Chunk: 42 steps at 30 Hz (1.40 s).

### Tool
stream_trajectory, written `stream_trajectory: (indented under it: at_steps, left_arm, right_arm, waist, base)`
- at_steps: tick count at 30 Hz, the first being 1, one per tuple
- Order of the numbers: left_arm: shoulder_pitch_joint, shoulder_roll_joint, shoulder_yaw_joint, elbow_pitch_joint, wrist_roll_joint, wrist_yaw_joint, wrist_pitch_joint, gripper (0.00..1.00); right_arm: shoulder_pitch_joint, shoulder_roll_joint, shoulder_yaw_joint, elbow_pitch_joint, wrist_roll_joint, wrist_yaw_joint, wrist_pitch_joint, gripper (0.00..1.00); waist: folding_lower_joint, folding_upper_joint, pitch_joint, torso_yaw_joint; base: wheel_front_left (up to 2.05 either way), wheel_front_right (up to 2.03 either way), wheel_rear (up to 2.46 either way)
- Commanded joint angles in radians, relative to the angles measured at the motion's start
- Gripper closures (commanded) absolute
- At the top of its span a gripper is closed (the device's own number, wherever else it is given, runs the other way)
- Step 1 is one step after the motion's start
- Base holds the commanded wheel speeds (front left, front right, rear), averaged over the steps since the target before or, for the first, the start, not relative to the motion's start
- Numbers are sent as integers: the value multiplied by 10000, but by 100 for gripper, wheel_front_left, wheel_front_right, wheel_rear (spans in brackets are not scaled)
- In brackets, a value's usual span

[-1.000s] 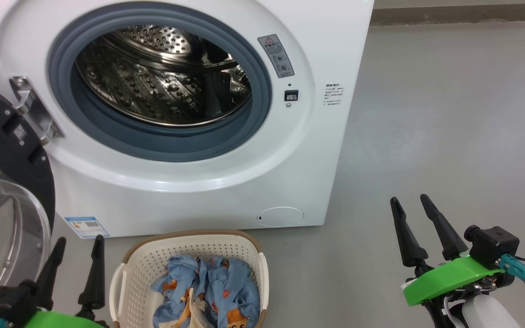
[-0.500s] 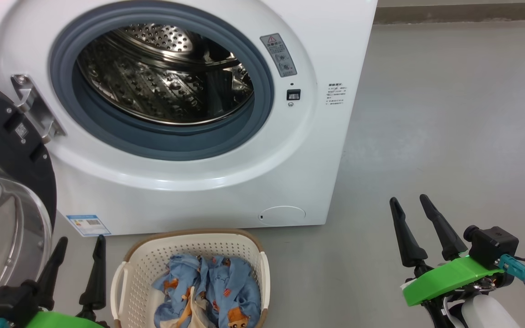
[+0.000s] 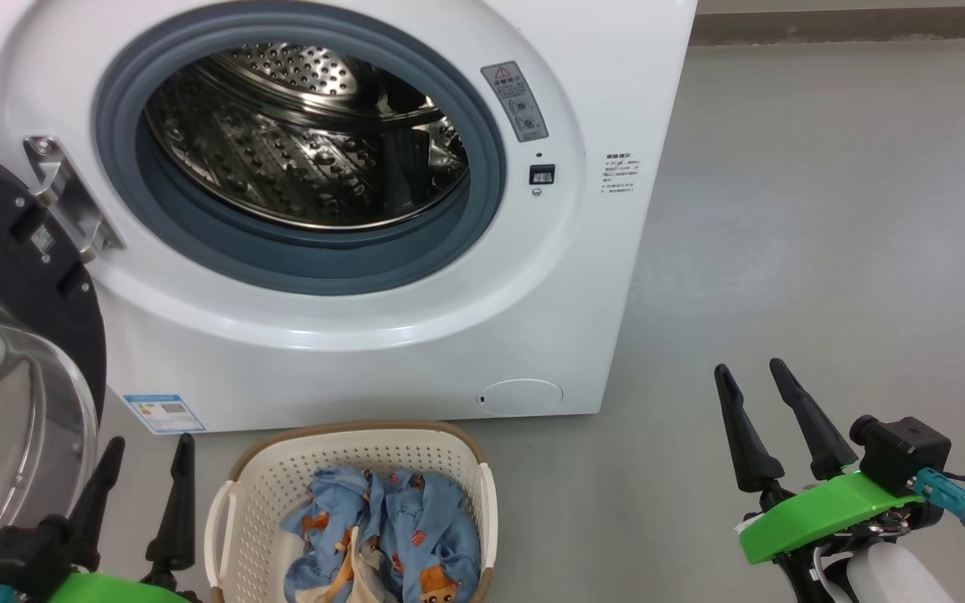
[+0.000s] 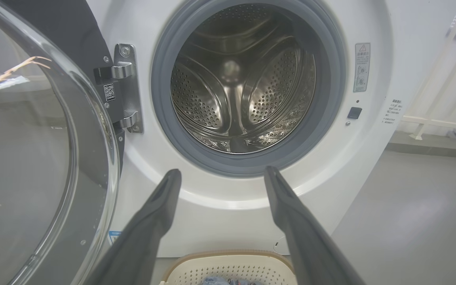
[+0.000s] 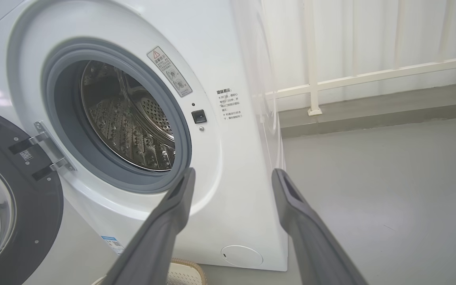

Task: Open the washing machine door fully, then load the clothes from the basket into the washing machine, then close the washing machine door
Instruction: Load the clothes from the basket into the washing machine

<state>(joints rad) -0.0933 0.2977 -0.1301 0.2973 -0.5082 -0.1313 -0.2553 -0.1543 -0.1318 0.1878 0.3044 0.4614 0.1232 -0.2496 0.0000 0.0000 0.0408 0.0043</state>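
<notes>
The white washing machine (image 3: 348, 352) (image 4: 370, 23) (image 5: 228, 47) stands with its round black washing machine door (image 3: 22, 285) (image 4: 34, 130) (image 5: 10, 198) swung wide open to the left, baring the empty steel drum (image 3: 307, 142). On the floor in front sits the cream basket (image 3: 248, 502) (image 4: 228, 265) holding the light-blue bear-print clothes (image 3: 390, 528). My left gripper (image 3: 147, 448) (image 4: 222, 174) hovers open just left of the basket. Off to the right of the machine, my right gripper (image 3: 750, 373) (image 5: 232, 176) hangs open over bare floor.
Grey floor (image 3: 826, 209) stretches to the right of the machine. A white railing (image 5: 370, 75) and a low kerb run along the back wall. The open door's glass bowl (image 3: 5, 402) juts toward my left arm.
The head view has shifted slightly, so the machine sits a little further right. Both grippers and the basket hold the same places.
</notes>
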Motion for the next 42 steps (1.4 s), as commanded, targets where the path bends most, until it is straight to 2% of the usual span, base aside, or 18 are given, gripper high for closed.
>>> stream_trajectory:
  at_steps: [1, 15, 25, 34, 42]
  left_arm:
    - [-339, 280, 352, -137, 58, 7, -65, 0]
    - [-396, 167, 537, -82, 199, 25, -65, 0]
    - [-618, 87, 577, 357, 448, 80, -65, 0]
    - [-1408, 259, -90, 1320, -145, 17, 225, 0]
    - [-2322, 662, -1438, 2216, -931, 8, 437, 0]
  right_arm:
    - [-274, -50, 197, -197, -87, 75, -122, 0]
    - [-387, -28, 79, -270, -129, 75, -122, 0]
    - [-490, 166, -54, -422, -347, 75, -122, 0]
    - [-852, 508, -188, -671, -753, 75, -122, 0]
    - [-1081, 760, -311, -907, -1096, 75, -122, 0]
  waist:
    - [0, 0, 4, -18]
    - [0, 0, 335, -284]
    - [0, 0, 948, -652]
    - [0, 0, 2234, -982]
    - [0, 0, 3407, -1195]
  base:
    - [0, 0, 0]
    - [0, 0, 0]
    - [0, 0, 0]
    - [0, 0, 0]
    - [0, 0, 0]
